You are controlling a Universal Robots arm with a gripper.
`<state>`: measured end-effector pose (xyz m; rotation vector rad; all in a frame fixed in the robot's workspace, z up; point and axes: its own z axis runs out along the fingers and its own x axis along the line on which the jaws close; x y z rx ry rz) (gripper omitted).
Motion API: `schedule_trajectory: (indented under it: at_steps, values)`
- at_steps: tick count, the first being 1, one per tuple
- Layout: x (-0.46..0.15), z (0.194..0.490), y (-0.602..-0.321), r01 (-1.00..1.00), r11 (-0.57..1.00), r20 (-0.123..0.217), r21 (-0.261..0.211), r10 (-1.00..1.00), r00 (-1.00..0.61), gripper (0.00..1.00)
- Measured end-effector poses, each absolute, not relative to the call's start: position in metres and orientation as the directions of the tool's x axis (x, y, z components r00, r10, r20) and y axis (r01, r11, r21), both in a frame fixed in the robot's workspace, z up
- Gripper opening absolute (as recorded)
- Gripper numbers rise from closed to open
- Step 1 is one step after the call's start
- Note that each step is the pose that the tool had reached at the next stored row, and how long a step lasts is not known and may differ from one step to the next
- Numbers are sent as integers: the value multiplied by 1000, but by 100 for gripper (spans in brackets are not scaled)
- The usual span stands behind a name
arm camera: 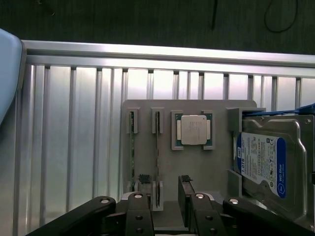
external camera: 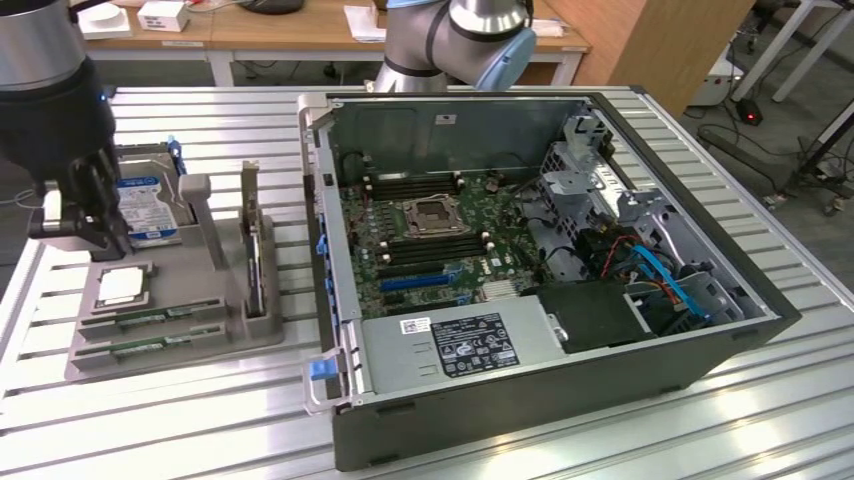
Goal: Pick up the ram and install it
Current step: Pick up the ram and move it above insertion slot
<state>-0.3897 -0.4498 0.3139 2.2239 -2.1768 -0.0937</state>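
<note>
The arm (external camera: 470,28) is made of silver-grey metal tubes, with a light blue plastic cap (external camera: 507,55) at the joint. The gripper (arm camera: 165,181) is matte black, with two flat, straight fingers (arm camera: 186,194) carried on angular black links (arm camera: 88,216). Each link is pinned by a round silver screw head (arm camera: 104,200). In the exterior view its housing is a dark, rounded cylinder above blocky black linkage

place: robotics lab | evidence: slatted aluminium bench (external camera: 200,130), open PC case (external camera: 534,415), wooden desks (external camera: 267,28)
</note>
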Motion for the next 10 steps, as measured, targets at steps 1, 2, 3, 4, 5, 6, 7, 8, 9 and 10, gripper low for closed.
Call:
schedule_trajectory:
  at_steps: [1, 2, 3, 4, 5, 6, 7, 8, 9, 10]
  values:
    - [-390, 314, -451, -998, -22, -23, 62, -1000, 21, 35]
    - [-390, 314, -452, -998, -22, -23, 62, -1000, 21, 35]
    - [-390, 314, -453, -998, -23, -23, 62, -1000, 21, 35]
    - [-390, 314, -454, -998, -23, -23, 62, -1000, 21, 35]
    - [-390, 314, -455, -998, -23, -23, 62, -999, 22, 35]
    - [-390, 314, -456, -998, -23, -23, 62, -999, 22, 35]
    - [-390, 314, -457, -998, -24, -23, 62, -999, 22, 35]
    - [-390, 314, -457, -998, -24, -23, 62, -999, 23, 35]
    - [-390, 314, -458, -998, -24, -23, 62, -999, 23, 35]
    - [-390, 314, -458, -998, -24, -23, 62, -999, 23, 35]
